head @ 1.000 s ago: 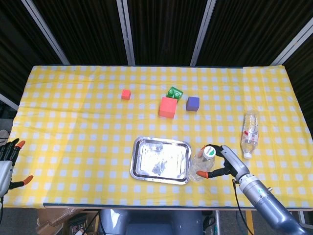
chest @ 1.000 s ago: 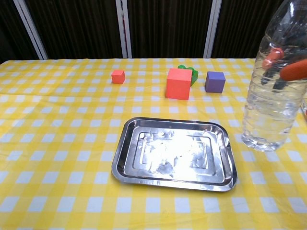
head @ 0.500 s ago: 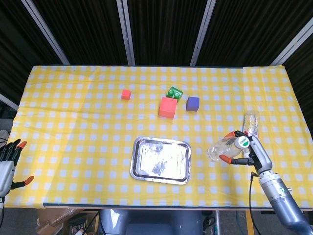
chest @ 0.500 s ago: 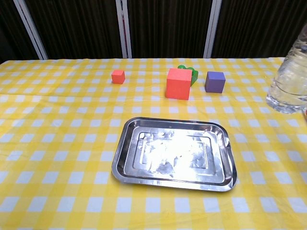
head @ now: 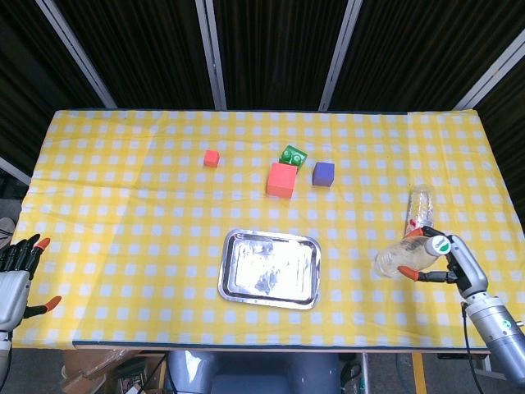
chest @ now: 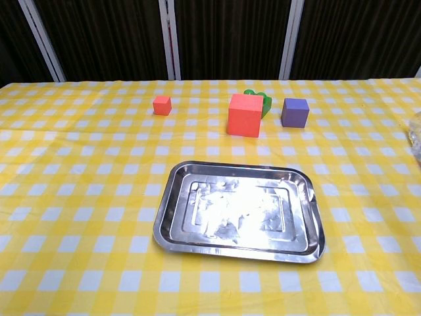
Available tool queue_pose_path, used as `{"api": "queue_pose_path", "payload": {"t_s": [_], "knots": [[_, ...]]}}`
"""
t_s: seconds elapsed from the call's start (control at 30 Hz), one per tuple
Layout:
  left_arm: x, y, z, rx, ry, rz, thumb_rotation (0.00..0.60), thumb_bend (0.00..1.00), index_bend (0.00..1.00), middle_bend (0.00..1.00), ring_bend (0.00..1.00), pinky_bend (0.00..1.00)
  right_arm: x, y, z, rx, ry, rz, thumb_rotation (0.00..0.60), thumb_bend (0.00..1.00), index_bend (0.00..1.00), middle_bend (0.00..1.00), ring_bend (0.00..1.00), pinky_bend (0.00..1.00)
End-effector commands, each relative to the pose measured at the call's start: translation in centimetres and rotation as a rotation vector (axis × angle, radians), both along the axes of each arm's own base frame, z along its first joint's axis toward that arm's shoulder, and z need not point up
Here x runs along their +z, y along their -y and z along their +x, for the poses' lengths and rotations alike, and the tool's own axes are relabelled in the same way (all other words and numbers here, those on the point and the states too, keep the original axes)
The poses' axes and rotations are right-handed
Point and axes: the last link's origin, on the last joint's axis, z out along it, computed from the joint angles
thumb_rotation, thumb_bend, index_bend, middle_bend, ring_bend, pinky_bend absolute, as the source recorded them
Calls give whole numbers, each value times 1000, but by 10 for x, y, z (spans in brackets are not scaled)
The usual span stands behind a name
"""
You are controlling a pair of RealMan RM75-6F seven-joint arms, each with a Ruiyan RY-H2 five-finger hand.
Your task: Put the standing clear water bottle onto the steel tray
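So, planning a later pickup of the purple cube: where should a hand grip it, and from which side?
Grip the purple cube by its two flat side faces, coming from above. The green block and red cube crowd its left, so a top-down approach looks clearest.

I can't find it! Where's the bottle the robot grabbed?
Head view, right side: the clear water bottle is tilted in the right robot hand, right of the steel tray.
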Motion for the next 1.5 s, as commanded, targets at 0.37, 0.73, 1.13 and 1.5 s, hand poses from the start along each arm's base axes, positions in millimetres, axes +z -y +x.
{"api": "queue_pose_path", "payload": {"t_s": [0.37, 0.73, 1.13, 1.5], "knots": [[5, 1, -3, 2, 23, -7, 600, 150, 42, 0, 0, 0, -79, -8, 122, 233, 74, 128, 600, 527, 907, 706, 482, 0], [6, 1, -4, 7, 23, -1, 600, 151, 42, 0, 0, 0, -70, 5, 97, 100, -24, 65, 600, 527, 907, 706, 482, 0], [0, 0, -2, 12, -1, -12, 600, 150, 42, 0, 0, 0, -8, 4, 1, -64, -106, -12, 600, 527, 907, 706, 482, 0], [-1, 0, 0, 8, 3, -14, 600, 151, 42, 0, 0, 0, -33, -4, 21, 50, -72, 84, 600, 527, 907, 706, 481, 0]]}}
